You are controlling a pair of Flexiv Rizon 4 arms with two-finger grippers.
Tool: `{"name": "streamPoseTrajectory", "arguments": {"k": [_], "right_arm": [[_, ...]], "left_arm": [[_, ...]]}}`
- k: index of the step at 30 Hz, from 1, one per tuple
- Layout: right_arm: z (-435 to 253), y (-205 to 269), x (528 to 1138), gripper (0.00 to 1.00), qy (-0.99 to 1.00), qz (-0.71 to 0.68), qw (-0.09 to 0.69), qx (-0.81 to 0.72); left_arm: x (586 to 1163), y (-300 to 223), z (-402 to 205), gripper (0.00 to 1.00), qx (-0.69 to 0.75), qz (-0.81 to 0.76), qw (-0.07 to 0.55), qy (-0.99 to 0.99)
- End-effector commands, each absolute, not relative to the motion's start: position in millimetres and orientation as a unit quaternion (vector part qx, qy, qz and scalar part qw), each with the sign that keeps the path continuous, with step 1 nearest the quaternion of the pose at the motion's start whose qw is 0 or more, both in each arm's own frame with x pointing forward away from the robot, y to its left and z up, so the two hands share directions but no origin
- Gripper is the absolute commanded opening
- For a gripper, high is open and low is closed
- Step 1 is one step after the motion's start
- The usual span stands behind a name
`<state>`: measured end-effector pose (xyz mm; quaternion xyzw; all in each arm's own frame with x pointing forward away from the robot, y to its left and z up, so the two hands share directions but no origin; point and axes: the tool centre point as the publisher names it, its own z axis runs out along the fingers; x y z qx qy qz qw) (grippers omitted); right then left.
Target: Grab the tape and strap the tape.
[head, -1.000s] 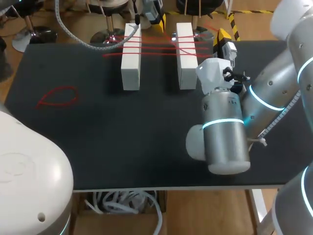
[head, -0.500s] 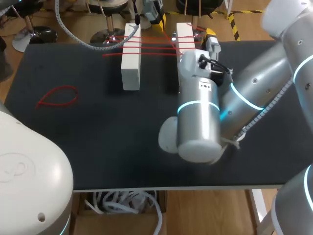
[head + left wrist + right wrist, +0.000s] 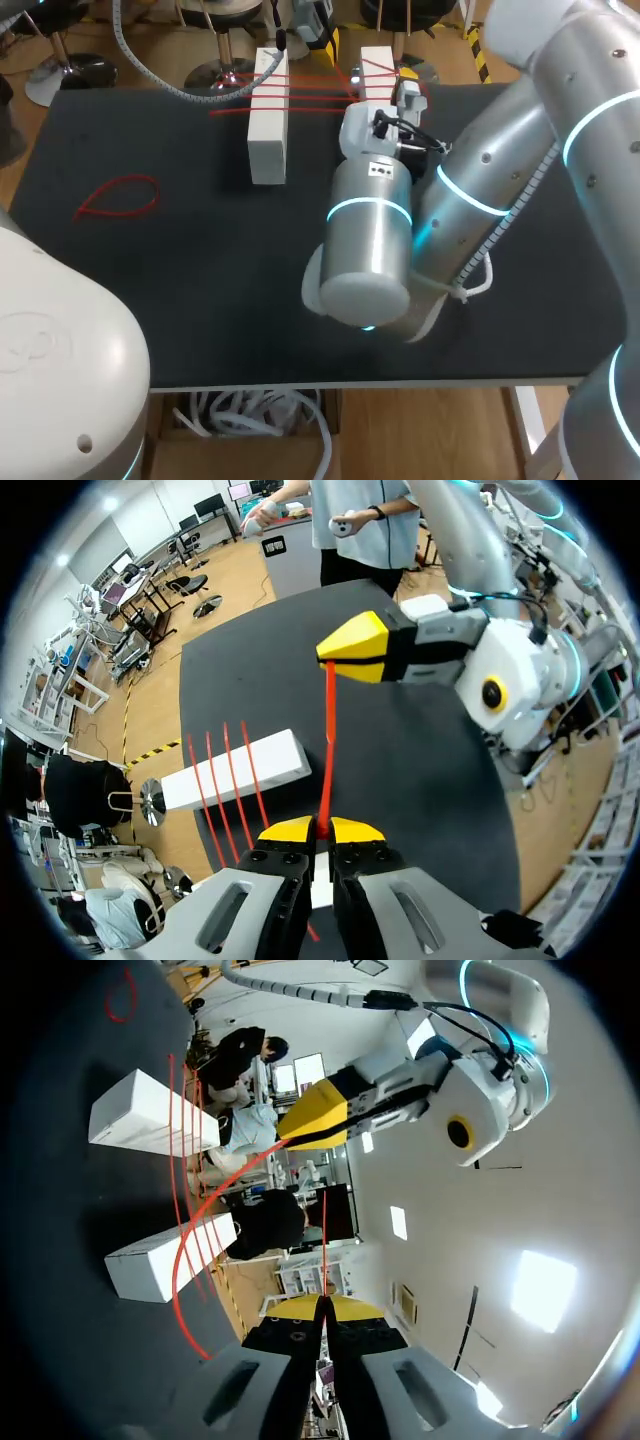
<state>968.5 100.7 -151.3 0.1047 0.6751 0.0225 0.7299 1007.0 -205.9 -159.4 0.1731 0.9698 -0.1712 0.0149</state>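
Four red bands (image 3: 230,770) sit strapped across the white blocks (image 3: 267,125); a fifth band (image 3: 327,740) is held slack between left claw (image 3: 322,828) and right claw (image 3: 323,1305) above the desk (image 3: 200,280), not yet strapped on, and a spare band (image 3: 118,197) lies apart

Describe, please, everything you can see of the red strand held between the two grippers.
The red strand is thin, bright red and band-like, bowed in a slack curve between the left gripper, shut on its near end, and the right gripper, shut on the far end. It runs above the black table, beside a white block crossed by four similar red bands.
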Motion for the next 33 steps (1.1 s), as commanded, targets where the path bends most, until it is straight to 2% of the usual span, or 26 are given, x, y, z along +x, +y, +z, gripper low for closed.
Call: {"name": "streamPoseTrajectory", "arguments": {"k": [1,18,33], "right_arm": [[-165,119,967,0.00,0.476,-0.037,0.868,0.136],[-157,133,985,0.00,0.484,-0.049,0.862,0.143],[-159,123,963,0.00,0.519,-0.050,0.842,0.136]], "left_arm": [[1007,-206,-158,0.00,0.173,-0.169,0.014,0.970],[1007,-206,-158,0.00,0.173,-0.169,0.014,0.970],[1007,-206,-158,0.00,0.173,-0.169,0.014,0.970]]}}
